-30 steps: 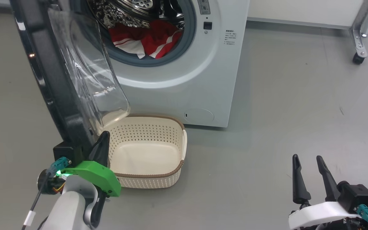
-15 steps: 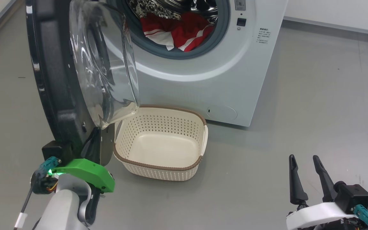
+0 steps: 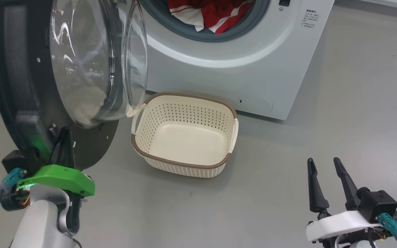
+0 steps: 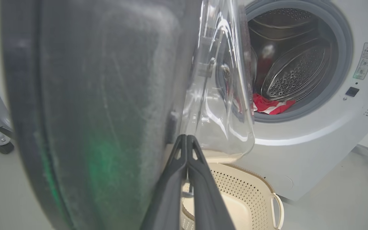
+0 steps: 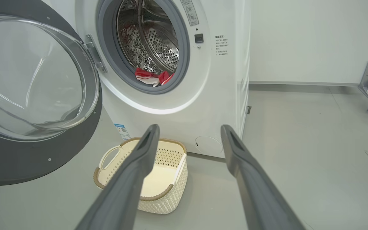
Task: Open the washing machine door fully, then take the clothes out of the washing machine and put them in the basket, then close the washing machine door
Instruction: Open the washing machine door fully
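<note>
You are on the first step: swinging the washing machine door (image 3: 19, 103) fully open. It stands wide of the washing machine (image 3: 219, 79), hinged at the side of the opening, its glass porthole (image 3: 81, 62) bulging back toward the machine's front. I judge this step nearly done, though whether the door has reached its stop I cannot tell.

Your left pincer (image 4: 186, 140) has its two fingers pressed together, gripping nothing. The tips lie against the lower inner face of the door, just under the porthole, on the side facing the machine. The pale forearm and green wrist piece (image 3: 57, 175) rise from below the door's bottom edge, fingers pointing up along it.

Your right pincer (image 3: 323, 160) stands apart and empty, well above the floor (image 3: 288, 144). It is well out in front of the machine and beyond its far corner from the hinge, fingers aimed toward the machine.

The clothes (image 3: 219, 13) lie in the bottom of the drum (image 5: 158, 41), red and white, some spilling onto the grey gasket. The basket (image 3: 184, 164) sits empty on the floor just in front of the machine, below the opening.

Next, draw the left pincer clear of the door, then reach an opened pincer into the drum. Soft fabric calls for a deep bite.
</note>
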